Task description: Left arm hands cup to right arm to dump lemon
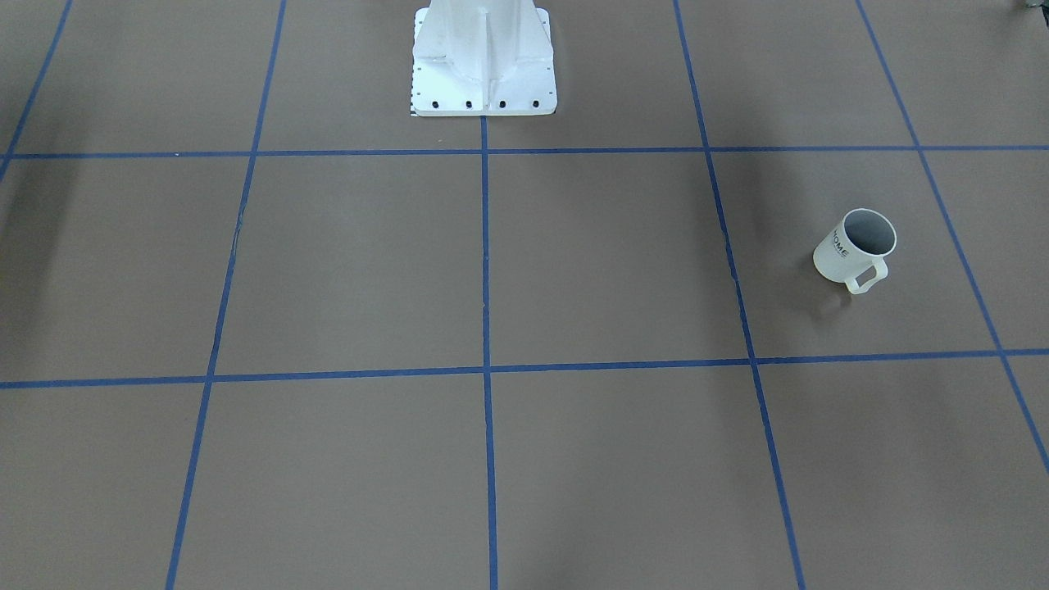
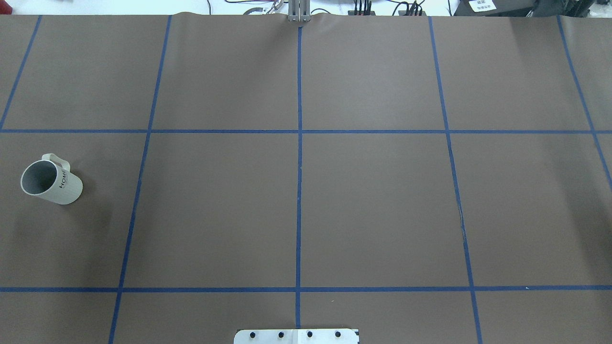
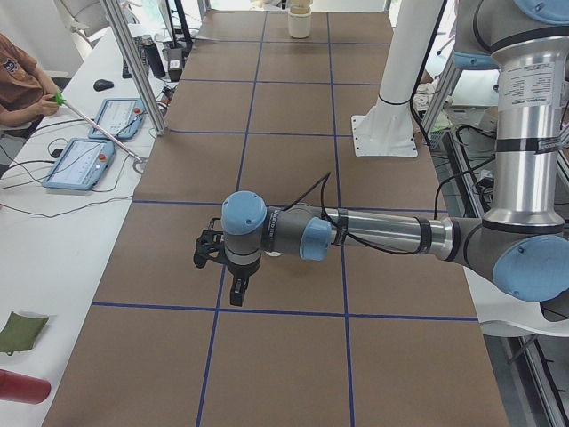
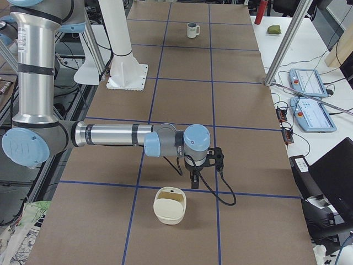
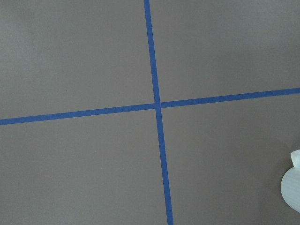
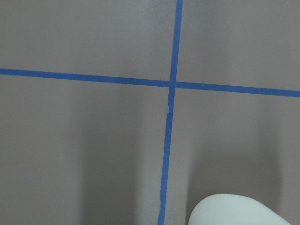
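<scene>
The cup (image 1: 852, 246) is a white mug with a grey inside and "HOME" lettering. It stands upright on the brown table on my left side, also seen in the overhead view (image 2: 50, 180) and far off in the exterior right view (image 4: 192, 30). Its inside looks empty and no lemon shows. The left arm (image 3: 382, 233) reaches out level above the table with its gripper (image 3: 235, 289) pointing down. The right arm (image 4: 110, 134) does the same with its gripper (image 4: 194, 178) pointing down. I cannot tell whether either gripper is open or shut. Both are apart from the cup.
A cream bowl (image 4: 170, 205) sits on the table just below the right gripper, also in the right wrist view (image 6: 234, 211) and far off (image 3: 300, 22). The white pedestal base (image 1: 483, 74) stands at the table's robot side. A person (image 3: 18, 80) and tablets (image 3: 89, 151) are beside the table.
</scene>
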Available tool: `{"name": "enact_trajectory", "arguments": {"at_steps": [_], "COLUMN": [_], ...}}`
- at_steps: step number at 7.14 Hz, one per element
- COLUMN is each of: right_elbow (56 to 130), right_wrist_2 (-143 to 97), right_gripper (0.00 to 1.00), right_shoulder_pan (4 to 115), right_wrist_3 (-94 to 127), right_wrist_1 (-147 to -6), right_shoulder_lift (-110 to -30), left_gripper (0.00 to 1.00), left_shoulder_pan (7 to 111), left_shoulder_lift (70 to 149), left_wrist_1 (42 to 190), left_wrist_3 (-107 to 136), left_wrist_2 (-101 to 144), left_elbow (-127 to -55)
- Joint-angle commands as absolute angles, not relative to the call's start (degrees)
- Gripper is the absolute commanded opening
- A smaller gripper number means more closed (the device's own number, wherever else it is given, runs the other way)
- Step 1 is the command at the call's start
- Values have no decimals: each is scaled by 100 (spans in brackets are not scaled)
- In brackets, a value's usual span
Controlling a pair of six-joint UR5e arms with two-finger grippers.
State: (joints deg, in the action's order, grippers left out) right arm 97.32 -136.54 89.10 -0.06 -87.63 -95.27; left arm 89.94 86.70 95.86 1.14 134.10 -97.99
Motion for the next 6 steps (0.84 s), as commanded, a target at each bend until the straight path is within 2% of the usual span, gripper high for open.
{"name": "enact_trajectory", "arguments": {"at_steps": [1,3,6], "right_elbow": [9747,9764,10063], "right_wrist_2": [-13711,-13711,-13720], "right_gripper": [100,100,100], "right_shoulder_pan": [8912,8912,8903], "right_wrist_3": [9,9,52], "right_wrist_1": [-8763,-8754,-8763], "right_shoulder_lift": [-9519,-9510,-9440], "left_gripper": [100,100,100], "left_shoulder_pan": [9000,8991,8617], "left_shoulder_lift": [8666,8684,8683], "left_wrist_1": [9589,9624,9985], "left_wrist_3": [114,132,341], "left_wrist_2": [13403,13421,13482], "left_elbow": [-9800,-9852,-10370]}}
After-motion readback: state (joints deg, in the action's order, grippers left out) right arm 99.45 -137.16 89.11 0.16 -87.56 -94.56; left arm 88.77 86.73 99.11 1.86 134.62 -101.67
